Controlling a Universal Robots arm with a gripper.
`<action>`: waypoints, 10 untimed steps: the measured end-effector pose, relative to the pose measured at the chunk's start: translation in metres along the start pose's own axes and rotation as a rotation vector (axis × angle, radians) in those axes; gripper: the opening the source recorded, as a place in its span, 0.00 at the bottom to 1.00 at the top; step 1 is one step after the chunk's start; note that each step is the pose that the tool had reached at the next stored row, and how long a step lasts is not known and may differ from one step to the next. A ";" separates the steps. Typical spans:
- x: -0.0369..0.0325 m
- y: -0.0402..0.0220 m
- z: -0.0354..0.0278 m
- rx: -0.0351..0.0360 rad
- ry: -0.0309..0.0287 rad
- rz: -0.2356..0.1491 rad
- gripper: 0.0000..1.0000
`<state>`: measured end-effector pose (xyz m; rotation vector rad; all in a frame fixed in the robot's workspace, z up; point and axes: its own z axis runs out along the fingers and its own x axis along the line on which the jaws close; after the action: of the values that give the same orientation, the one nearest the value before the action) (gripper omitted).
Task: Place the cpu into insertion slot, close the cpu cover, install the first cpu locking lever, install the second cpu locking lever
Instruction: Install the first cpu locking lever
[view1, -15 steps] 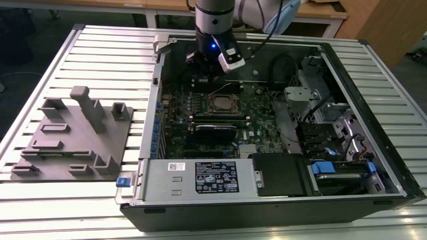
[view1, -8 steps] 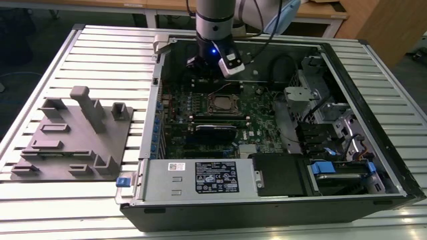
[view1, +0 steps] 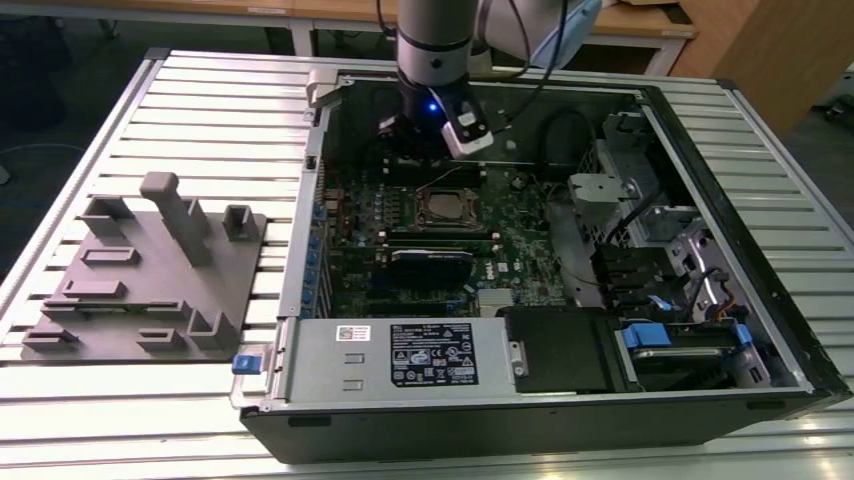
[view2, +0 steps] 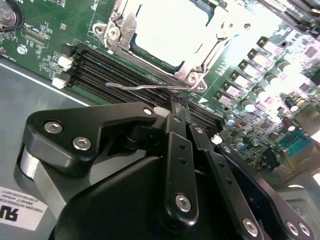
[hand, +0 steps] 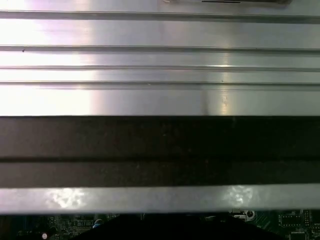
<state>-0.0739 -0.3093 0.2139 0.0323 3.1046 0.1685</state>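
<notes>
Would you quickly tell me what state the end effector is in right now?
End effector: closed, tip by the locking lever, gripping nothing that shows.

We log, second wrist view: cpu (view2: 170, 30) top lost in glare; cpu cover (view2: 127, 30) cut off by picture edge; gripper (view2: 172, 107) body hides part of memory slots (view2: 95, 65) at motherboard (view2: 45, 45) edge.

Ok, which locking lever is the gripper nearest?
The thin wire lever running between the cpu cover and the memory slots; the gripper sits at its end.
</notes>
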 end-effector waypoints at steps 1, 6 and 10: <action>-0.0006 0.0000 0.0004 0.0000 0.0002 0.000 0.11; -0.0052 0.0003 0.0026 -0.0001 0.0005 -0.003 0.11; -0.0074 0.0004 0.0037 -0.0020 0.0009 -0.004 0.11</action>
<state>-0.0664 -0.3086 0.2105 0.0254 3.1051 0.1715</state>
